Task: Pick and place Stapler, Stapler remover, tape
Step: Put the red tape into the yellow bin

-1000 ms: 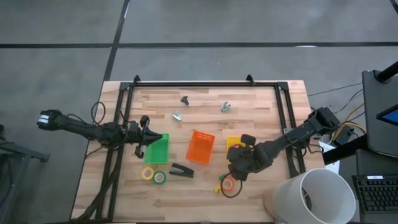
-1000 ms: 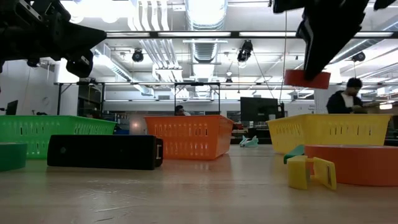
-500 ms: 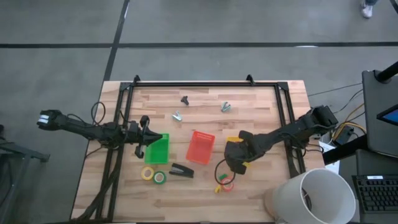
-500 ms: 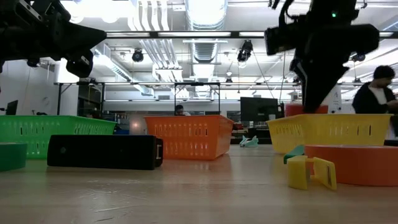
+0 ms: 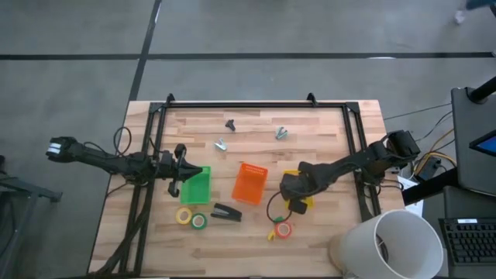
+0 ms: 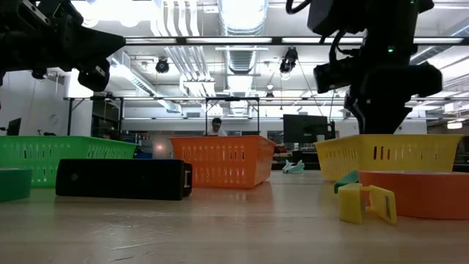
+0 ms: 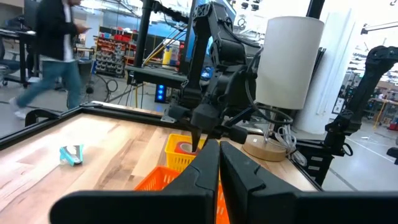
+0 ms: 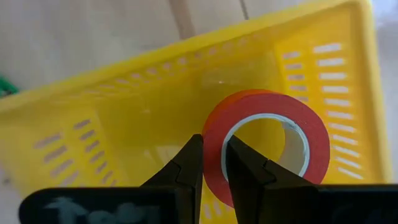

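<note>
My right gripper (image 8: 213, 142) reaches down into the yellow bin (image 8: 124, 130), shut on a red tape roll (image 8: 267, 146). In the low view its fingertips are hidden behind the bin's rim (image 6: 388, 143). The black stapler (image 5: 226, 211) lies flat on the table near the front. A yellow tape roll (image 5: 184, 216) and a green one (image 5: 199, 222) lie to its left, and an orange-red roll (image 5: 284, 229) to its right. A dark stapler remover (image 5: 230, 124) lies near the far edge. My left gripper (image 5: 187, 173) hovers shut beside the green bin (image 5: 197, 188). My right gripper pinches the red roll's wall (image 8: 214, 163) between its two fingers, one finger (image 8: 244, 167) inside the centre hole and the other outside. The fingers come from above, pointing steeply down. The roll lies roughly flat inside the yellow bin; whether it touches the floor I cannot tell.
An orange bin (image 5: 249, 184) stands between the green and yellow bins. Two pale staple removers (image 5: 221, 144) (image 5: 281, 133) lie toward the far edge. A small yellow piece (image 5: 273, 235) lies by the orange-red roll. A black frame (image 5: 240, 105) rims the table. A white cylinder (image 5: 387, 244) stands off the near right corner.
My right gripper has held the red roll over the yellow bin. It sank, so the roll went from above the bin's rim to behind it. The gripper has tipped more steeply downward.
</note>
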Controlling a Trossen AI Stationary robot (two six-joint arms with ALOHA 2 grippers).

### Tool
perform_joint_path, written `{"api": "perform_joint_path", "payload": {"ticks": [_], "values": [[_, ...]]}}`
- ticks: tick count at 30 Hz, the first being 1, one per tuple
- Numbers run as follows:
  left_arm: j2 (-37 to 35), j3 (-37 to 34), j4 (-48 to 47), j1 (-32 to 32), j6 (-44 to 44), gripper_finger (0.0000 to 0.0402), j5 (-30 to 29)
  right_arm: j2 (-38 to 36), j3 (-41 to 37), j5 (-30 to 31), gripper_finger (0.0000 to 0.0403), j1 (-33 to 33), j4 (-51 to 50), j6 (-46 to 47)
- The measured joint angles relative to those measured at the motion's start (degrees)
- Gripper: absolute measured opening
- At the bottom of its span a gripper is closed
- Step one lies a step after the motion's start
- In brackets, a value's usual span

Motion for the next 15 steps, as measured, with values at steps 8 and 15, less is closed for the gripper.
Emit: {"api": "perform_joint_path", "payload": {"ticks": [8,15], "values": [[0.01,0.01,0.01,-0.01,0.0,0.0016,-0.02,0.0,-0.09,0.4,0.0054,-0.08,0.67,-0.05],[-0.01,0.0,0.0,0.0,0.0,0.0016,-0.01,0.0,-0.09,1.21,0.0058,-0.69,0.69,0.97]]}}
